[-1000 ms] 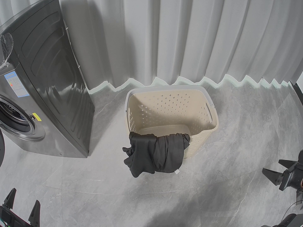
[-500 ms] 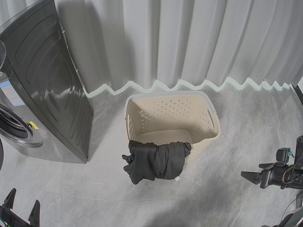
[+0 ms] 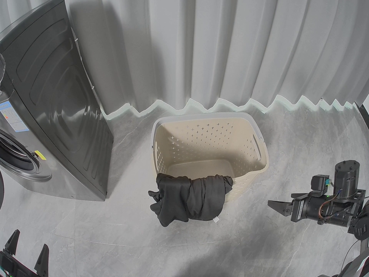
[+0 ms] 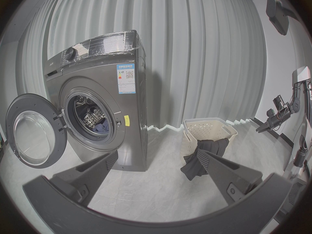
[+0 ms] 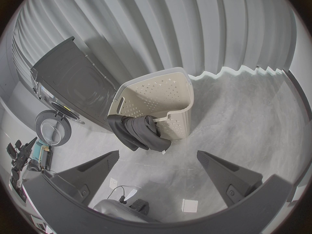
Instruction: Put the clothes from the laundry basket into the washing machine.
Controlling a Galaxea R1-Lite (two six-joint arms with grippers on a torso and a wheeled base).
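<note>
Charcoal garment (image 3: 190, 199) hangs over the near rim of the laundry basket (image 3: 209, 116), not yet in the open washing machine (image 4: 97, 91); left gripper (image 4: 156, 151) and right gripper (image 5: 156, 153) both gape empty.

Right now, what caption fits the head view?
Dark garment draped over rim of beige laundry basket; right gripper nearby, jaws open.
</note>
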